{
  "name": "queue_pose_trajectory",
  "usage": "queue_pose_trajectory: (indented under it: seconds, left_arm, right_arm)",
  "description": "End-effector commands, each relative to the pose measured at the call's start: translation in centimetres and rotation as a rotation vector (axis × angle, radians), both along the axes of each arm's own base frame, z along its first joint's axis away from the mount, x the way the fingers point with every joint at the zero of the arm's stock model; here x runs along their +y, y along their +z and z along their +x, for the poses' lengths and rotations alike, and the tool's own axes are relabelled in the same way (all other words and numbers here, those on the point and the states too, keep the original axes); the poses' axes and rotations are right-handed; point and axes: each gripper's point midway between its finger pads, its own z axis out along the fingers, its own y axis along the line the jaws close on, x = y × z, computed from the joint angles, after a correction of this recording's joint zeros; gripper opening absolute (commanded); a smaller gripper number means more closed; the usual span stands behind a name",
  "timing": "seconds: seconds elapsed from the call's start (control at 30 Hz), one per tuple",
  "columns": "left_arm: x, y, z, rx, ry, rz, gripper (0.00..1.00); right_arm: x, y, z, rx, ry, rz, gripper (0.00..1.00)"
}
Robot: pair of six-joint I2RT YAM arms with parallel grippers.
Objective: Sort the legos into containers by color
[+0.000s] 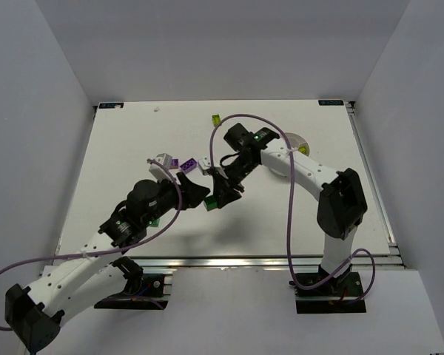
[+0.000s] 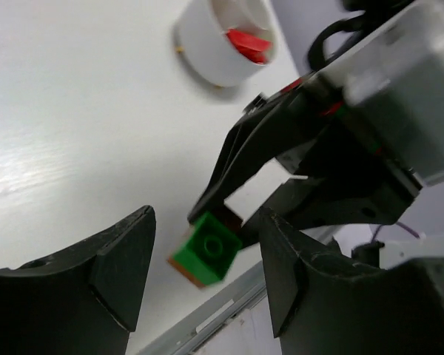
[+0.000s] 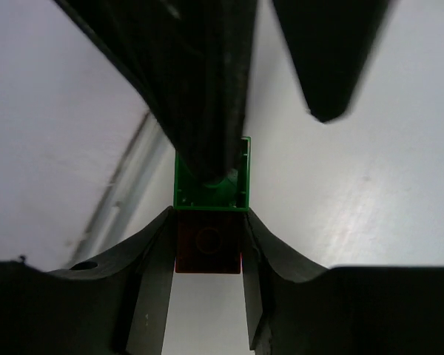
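A: What is the right gripper (image 3: 209, 222) doing?

B: Its fingers are pressed onto the two sides of a red brick (image 3: 207, 251). A green brick (image 3: 207, 198) is joined to the far end of that one, and the pair hangs above the table (image 1: 133, 148), near its middle in the top view.

A: And the left gripper (image 2: 206, 222)?

B: Spread wide. In its own wrist view the green brick lies between its two dark fingers (image 2: 126, 259), stud toward the camera, with a gap on each side. From the right wrist, one left finger crosses in front of the upper part of the green brick. Whether it touches there I cannot tell.

A: Where is the bowl (image 2: 207, 52)?

B: It is toward the far right of the table, partly hidden under the right arm in the top view. The left wrist view shows it as white and round, with red pieces (image 2: 248, 44) inside. I cannot make out which compartment they are in.

A: Are there any loose bricks?

B: Purple bricks (image 1: 180, 164) lie close together on the table just beyond the left gripper. A yellow-green brick (image 1: 216, 118) lies farther back, near the far edge and well apart from the bowl.
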Motion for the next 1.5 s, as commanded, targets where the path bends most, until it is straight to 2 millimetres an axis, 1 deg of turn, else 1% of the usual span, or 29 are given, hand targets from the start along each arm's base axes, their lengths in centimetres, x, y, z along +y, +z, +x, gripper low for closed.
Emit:
queue_pose_trajectory:
  seconds: [0.0, 0.03, 0.13, 0.2, 0.23, 0.3, 0.4, 0.43, 0.5, 0.53, 0.7, 0.8, 1.0, 1.17, 1.47]
  left_arm:
    - [-3.7, 4.7, -0.5, -0.240, -0.221, -0.096, 0.68]
    - [-4.2, 5.3, -0.7, -0.278, -0.256, -0.103, 0.68]
    - [-5.3, 5.1, -0.7, -0.302, -0.321, -0.082, 0.67]
    - [-6.1, 5.3, -1.2, -0.318, -0.383, -0.088, 0.67]
    - [-6.5, 4.9, -1.3, -0.320, -0.407, -0.082, 0.66]
    - [-6.9, 5.2, -2.1, -0.339, -0.459, -0.095, 0.65]
    - [-7.0, 5.6, -3.2, -0.381, -0.502, -0.108, 0.64]
    - [-6.9, 5.4, -3.4, -0.386, -0.506, -0.107, 0.64]
    - [-6.6, 5.7, -3.8, -0.401, -0.507, -0.108, 0.64]
    - [-6.4, 5.2, -3.9, -0.387, -0.507, -0.090, 0.64]
    - [-6.3, 4.1, -4.4, -0.355, -0.529, -0.072, 0.63]
    - [-6.5, 3.6, -4.6, -0.342, -0.544, -0.068, 0.63]
    - [-6.7, 2.3, -4.2, -0.307, -0.547, -0.030, 0.63]
    - [-6.9, 2.4, -4.2, -0.307, -0.555, -0.035, 0.63]
    - [-7.1, 1.5, -4.2, -0.281, -0.568, -0.017, 0.62]
  right_arm:
    - [-3.2, 0.8, -4.5, 0.197, 0.028, -0.051, 0.00]
    - [-3.8, 1.2, -5.0, 0.197, 0.031, -0.043, 0.00]
    - [-4.8, 1.8, -5.8, 0.228, 0.031, -0.043, 0.00]
    - [-5.3, 2.1, -6.2, 0.250, 0.037, -0.041, 0.00]
    - [-5.3, 2.1, -6.1, 0.254, 0.032, -0.038, 0.00]
    - [-5.3, 2.6, -5.7, 0.268, 0.017, -0.023, 0.00]
    - [-5.0, 3.2, -5.1, 0.270, -0.003, -0.020, 0.00]
    - [-4.9, 3.2, -4.9, 0.276, -0.009, -0.020, 0.00]
    - [-4.7, 3.4, -4.5, 0.285, -0.019, -0.024, 0.00]
    - [-4.6, 3.4, -4.5, 0.287, -0.022, -0.025, 0.00]
    - [-4.2, 4.1, -4.0, 0.288, -0.030, -0.014, 0.00]
    - [-3.9, 4.5, -3.7, 0.279, -0.031, -0.004, 0.00]
    - [-3.8, 5.2, -3.7, 0.265, -0.032, 0.009, 0.00]
    - [-4.2, 5.1, -3.8, 0.264, -0.035, 0.006, 0.00]
    - [-4.4, 5.4, -2.9, 0.257, -0.056, 0.016, 0.00]
